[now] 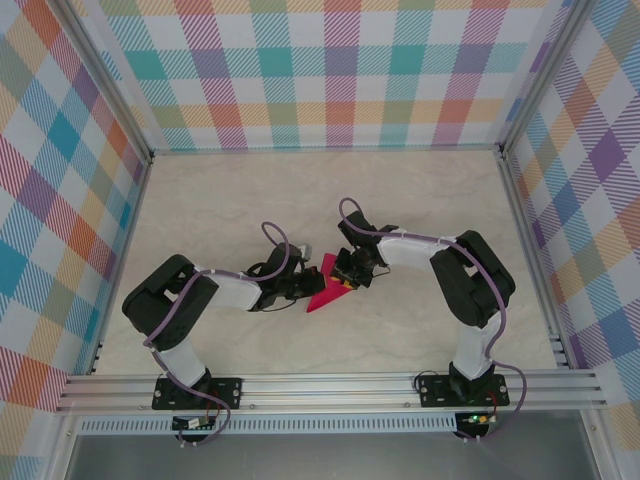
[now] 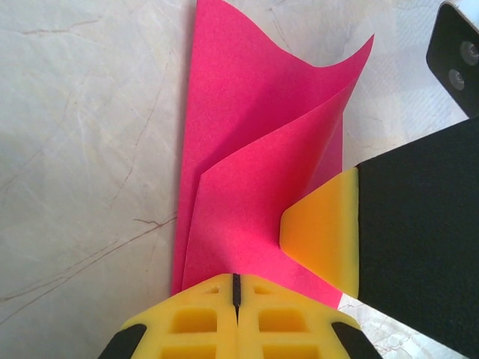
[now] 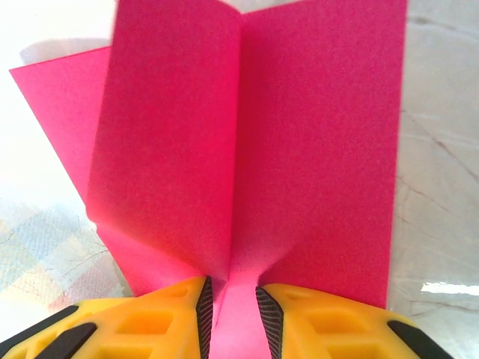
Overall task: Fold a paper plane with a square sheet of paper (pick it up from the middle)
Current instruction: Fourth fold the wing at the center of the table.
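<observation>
The magenta-pink paper [image 1: 325,297] lies folded into a narrow pointed paper plane shape between my two grippers, mid-table. My left gripper [image 1: 300,290] is at its left side. In the left wrist view that gripper [image 2: 236,280] is shut on the paper [image 2: 254,172], whose layers fan up and away from the fingertips, one flap curling free. My right gripper [image 1: 347,280] comes in from the right. Its jaws [image 3: 233,288] stand a little apart astride the centre crease of the paper [image 3: 299,149]. Its yellow fingers [image 2: 322,232] reach in over the paper, well inside the right edge.
The pale marbled tabletop [image 1: 300,190] stretches away behind the grippers. Checked walls with aluminium posts [image 1: 520,200] close in the left, back and right sides. An aluminium rail [image 1: 320,385] carrying both arm bases runs along the near edge.
</observation>
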`<state>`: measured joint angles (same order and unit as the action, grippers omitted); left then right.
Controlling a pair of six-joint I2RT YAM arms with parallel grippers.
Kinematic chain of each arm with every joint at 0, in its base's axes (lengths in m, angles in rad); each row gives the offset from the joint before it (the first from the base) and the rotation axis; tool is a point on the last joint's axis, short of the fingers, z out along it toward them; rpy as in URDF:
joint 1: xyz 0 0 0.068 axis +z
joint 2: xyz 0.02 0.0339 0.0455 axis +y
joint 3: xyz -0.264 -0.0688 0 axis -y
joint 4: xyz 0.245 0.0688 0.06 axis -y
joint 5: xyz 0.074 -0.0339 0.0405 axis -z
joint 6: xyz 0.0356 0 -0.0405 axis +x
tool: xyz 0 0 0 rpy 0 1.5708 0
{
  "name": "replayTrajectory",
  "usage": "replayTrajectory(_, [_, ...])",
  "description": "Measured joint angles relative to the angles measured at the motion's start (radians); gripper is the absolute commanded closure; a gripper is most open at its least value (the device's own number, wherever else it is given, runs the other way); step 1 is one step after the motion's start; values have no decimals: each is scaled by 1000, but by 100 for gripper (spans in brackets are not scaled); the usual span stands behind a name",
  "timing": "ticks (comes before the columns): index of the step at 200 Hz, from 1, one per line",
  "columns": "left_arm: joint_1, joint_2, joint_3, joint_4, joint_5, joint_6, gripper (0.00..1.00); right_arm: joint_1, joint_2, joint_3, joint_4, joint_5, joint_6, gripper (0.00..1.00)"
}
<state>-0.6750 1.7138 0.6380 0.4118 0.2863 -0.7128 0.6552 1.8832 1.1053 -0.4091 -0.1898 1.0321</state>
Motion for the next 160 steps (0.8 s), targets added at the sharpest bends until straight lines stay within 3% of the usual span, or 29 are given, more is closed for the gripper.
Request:
replayTrajectory(129, [3,6,61,-138,27,69,100,-3,-80,-47,16,43,-56,67])
replayTrajectory(160, [3,6,80,-179,31,98,100,-10,-163,-93,58,32,-107,77])
